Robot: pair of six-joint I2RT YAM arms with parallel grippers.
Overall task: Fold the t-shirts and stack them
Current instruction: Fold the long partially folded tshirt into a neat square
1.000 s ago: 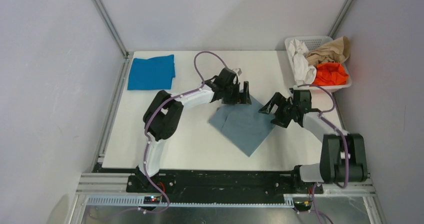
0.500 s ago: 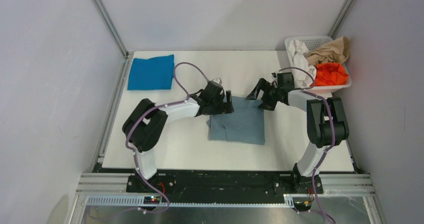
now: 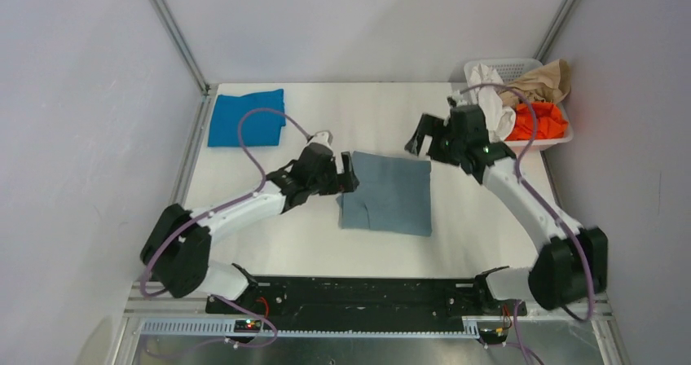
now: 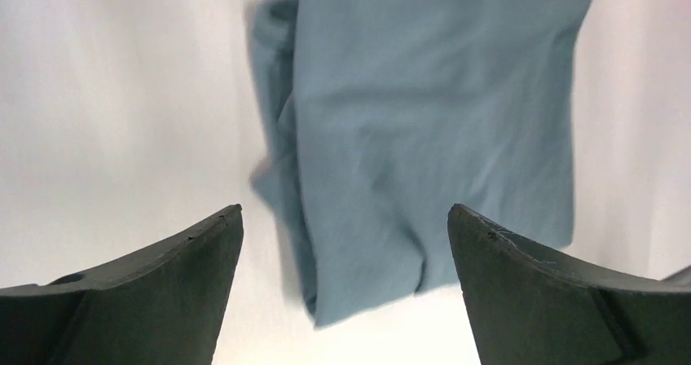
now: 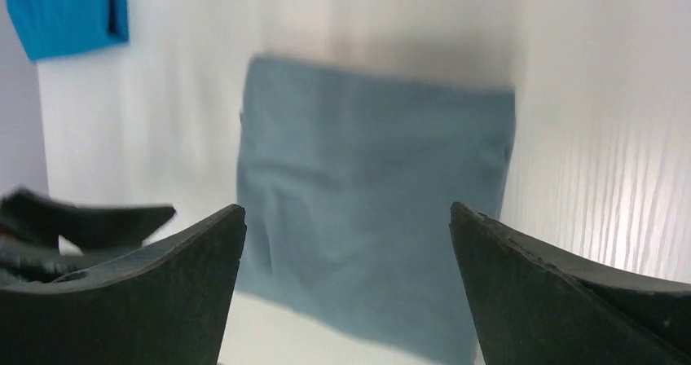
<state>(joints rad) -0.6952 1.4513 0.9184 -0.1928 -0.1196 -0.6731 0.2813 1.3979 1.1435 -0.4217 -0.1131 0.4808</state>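
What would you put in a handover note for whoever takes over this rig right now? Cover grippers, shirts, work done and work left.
Left gripper: open, empty, at the left edge of the grey-blue t-shirt.
Right gripper: open, empty, near that shirt's far right corner.
The grey-blue t-shirt lies folded mid-table; the bright blue t-shirt lies folded at the far left corner.
Done: both folded. Left: stack them; the basket holds more cloth, probably to fold too.
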